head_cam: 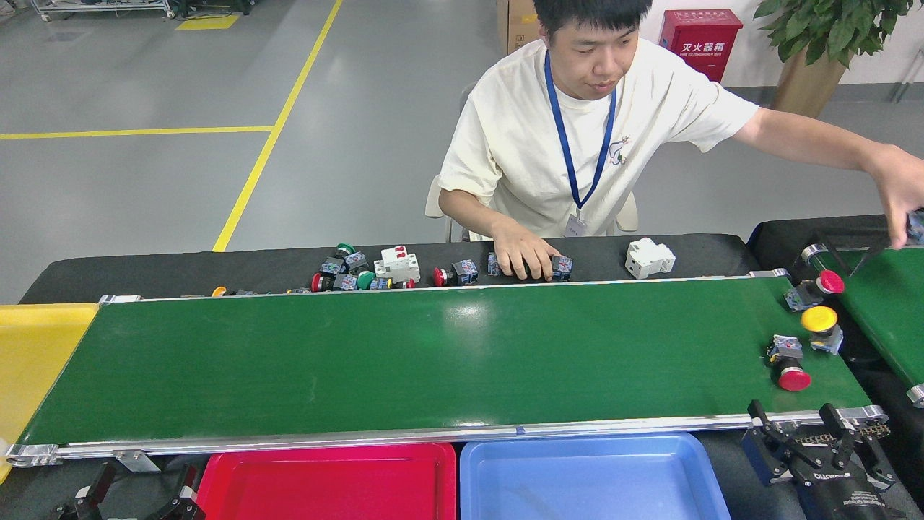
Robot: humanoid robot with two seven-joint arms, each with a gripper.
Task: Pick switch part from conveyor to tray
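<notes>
At right end of the conveyor (433,361), toward the frame's right edge: three switch parts on the green belt. Nearest the lower rail, a red-capped part (788,363); just above it, a yellow-capped part (821,326); by the far rail, a second red part (814,289). All three apart from one another and untouched.

At lower right, below the near rail: right pincer (794,419), fingers apart, clamped on nothing, close under the nearest red-capped part but not over the belt. At lower left, mostly cut off by the frame edge: left pincer (141,480), fingers apart too, empty, well away from any part.

Along the bottom edge: red tray (325,480) and blue tray (592,477), side by side, nothing in either as far as visible. At far left, a yellow bin (36,361), also bare.

Beyond the belt, on the black counter (180,267): a loose pile of spares (361,271) and a white block (648,257), with a person's hand (523,253) resting on some. At upper right, the person's other hand (899,191) over a narrower belt (881,303).

Judged from this: task at its very start. No part gripped, none delivered; approach, grasp, lift and drop into a tray all left to do. Likely first target the nearest red-capped part, for the right pincer.
</notes>
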